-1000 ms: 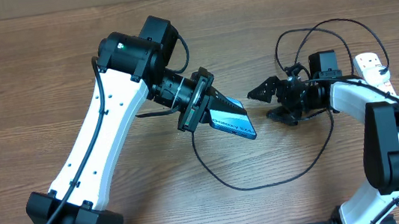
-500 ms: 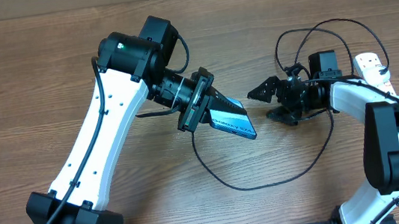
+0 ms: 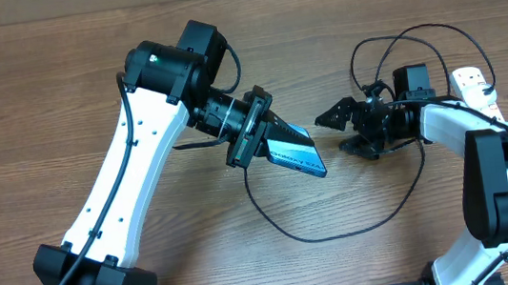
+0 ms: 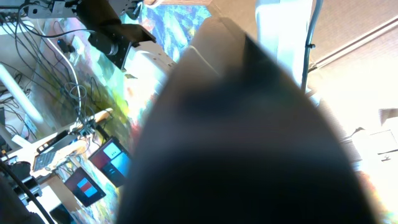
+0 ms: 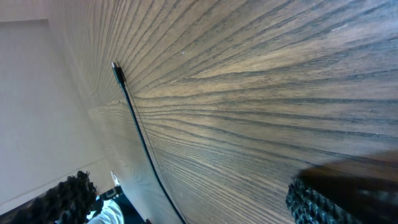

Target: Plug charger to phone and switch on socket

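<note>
1. Wood-grain table (image 3: 54, 69) fills the overhead view and carries both arms and every item.
2. White left arm (image 3: 132, 166) rises from the near edge and reaches toward the middle of the table.
3. White right arm (image 3: 487, 164) stands at the near right and bends leftward toward the centre.
4. Left gripper (image 3: 277, 138) is clamped tight across the middle of the phone, from a long side. Its own wrist view shows a blurred dark shape close to the lens, with the room around it.
5. Right gripper (image 3: 332, 134) has its jaws spread as wide as they go, with nothing between them. It faces the phone, near it but apart. Two ribbed black pads show in its wrist view above bare wood.
6. Phone (image 3: 299, 155) has a blue-teal screen and is held tilted between the two grippers. Whether its low corner touches the table cannot be told.
7. Socket (image 3: 476, 88), a white power strip, lies at the far right, partly hidden behind the right arm.
8. Charger (image 3: 341, 233), a thin black cable, sweeps in a wide loop under both grippers, and more loops rise above the right gripper.
9. Plug tip (image 5: 116, 71) lies flat on the wood, untouched, well apart from the pads.
</note>
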